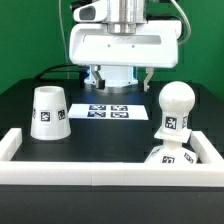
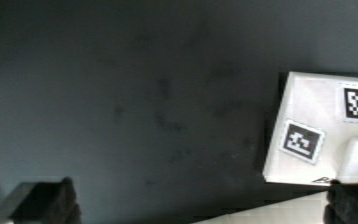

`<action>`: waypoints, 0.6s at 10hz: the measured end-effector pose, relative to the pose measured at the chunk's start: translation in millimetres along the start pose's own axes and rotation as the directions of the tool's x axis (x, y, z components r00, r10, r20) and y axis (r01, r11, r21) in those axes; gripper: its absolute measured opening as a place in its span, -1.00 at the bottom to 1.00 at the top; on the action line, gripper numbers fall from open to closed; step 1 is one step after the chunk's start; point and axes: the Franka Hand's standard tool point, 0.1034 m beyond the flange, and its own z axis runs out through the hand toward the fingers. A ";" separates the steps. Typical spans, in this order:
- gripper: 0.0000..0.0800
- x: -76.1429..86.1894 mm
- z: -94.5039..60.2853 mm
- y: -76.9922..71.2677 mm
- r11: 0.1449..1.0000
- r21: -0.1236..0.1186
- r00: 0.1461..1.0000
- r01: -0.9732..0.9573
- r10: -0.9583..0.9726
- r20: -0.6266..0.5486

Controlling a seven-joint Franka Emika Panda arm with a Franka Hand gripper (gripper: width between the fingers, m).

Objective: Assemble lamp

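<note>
Hand [image 1: 118, 78]: fingers spread, holding nothing, above the black worktop [image 1: 100, 135].
Bulb [image 1: 174, 106]: standing on the base [image 1: 172, 157], ahead of the hand.
Shade [image 1: 49, 112]: apart, to the hand's other side.
Labels: black-and-white square tags, no readable writing.

Exterior view low and near, facing the arm across the black table [image 1: 110, 130], wrist view looking straight down close above, both sharing the table and tagged lamp base.

Exterior view: base [image 1: 170, 158] mostly hidden behind border bar [image 1: 110, 172]; arm cut off at top edge. Wrist view: lamp base [image 2: 329, 130] cut by edge; tool [image 2: 201, 203] fingertips dark, blurred.
</note>
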 end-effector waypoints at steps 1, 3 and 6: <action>0.75 -0.1 0.0 -0.1 1.000 0.000 1.000 0.001 -0.001 0.000; 0.75 -2.6 0.0 6.7 0.999 0.000 0.999 0.045 -0.045 -0.003; 0.75 -23.1 -6.0 81.4 0.992 0.006 0.992 0.129 -0.129 0.013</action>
